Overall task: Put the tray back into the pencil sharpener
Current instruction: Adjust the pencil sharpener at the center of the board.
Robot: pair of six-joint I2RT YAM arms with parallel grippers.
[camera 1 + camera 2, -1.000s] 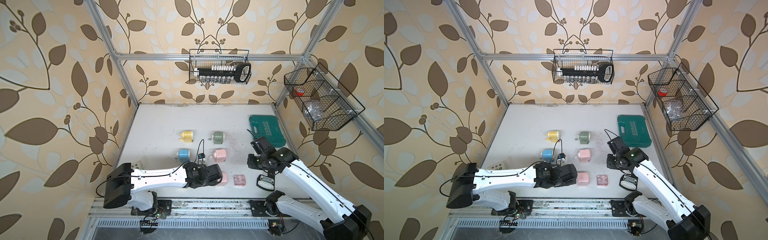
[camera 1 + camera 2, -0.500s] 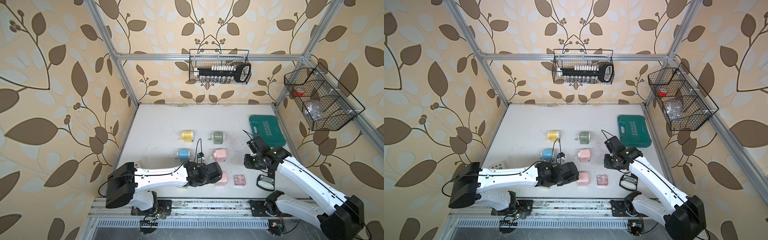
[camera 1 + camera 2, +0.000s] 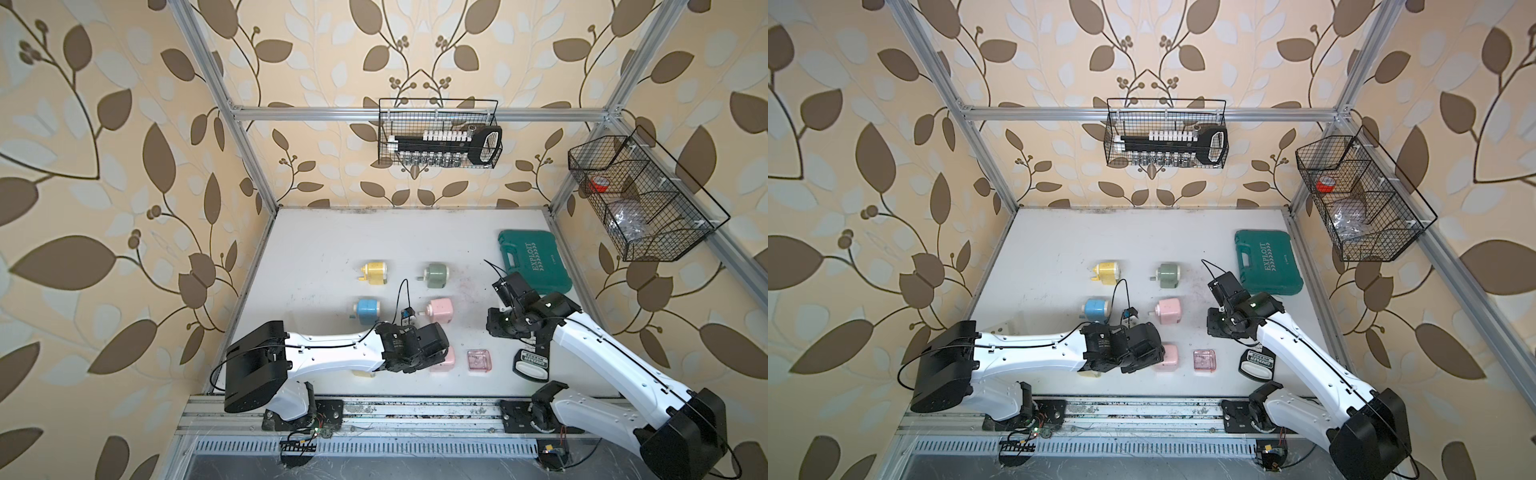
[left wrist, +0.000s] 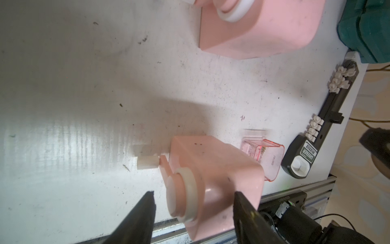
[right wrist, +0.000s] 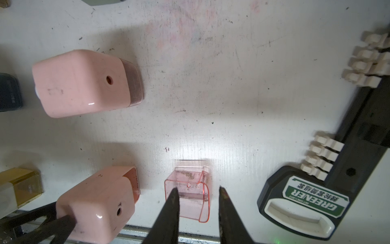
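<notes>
The pink pencil sharpener (image 3: 443, 360) lies near the front edge, its empty slot (image 5: 132, 183) facing the clear pink tray (image 3: 480, 359). The tray (image 5: 190, 200) lies apart from it on the table. My left gripper (image 4: 193, 193) is open and straddles the sharpener's crank end (image 4: 183, 194). One finger (image 4: 242, 209) lies against the pink body. A strip of table shows between the other finger (image 4: 145, 209) and the white knob. My right gripper (image 5: 198, 189) is open and empty. It hovers above the table, behind the tray, as both top views show (image 3: 1217, 328).
Yellow (image 3: 374, 272), green (image 3: 436, 275), blue (image 3: 368, 311) and pink (image 3: 441, 309) sharpeners stand behind. A black socket rail (image 3: 532, 365) lies right of the tray and a green case (image 3: 534, 266) is at the back right. A gold tray (image 5: 23, 188) sits beside the left fingers. The front rail (image 5: 168, 234) is close.
The right arm has edged left, bringing its gripper slightly nearer the tray. The left gripper has stayed at the pink sharpener.
</notes>
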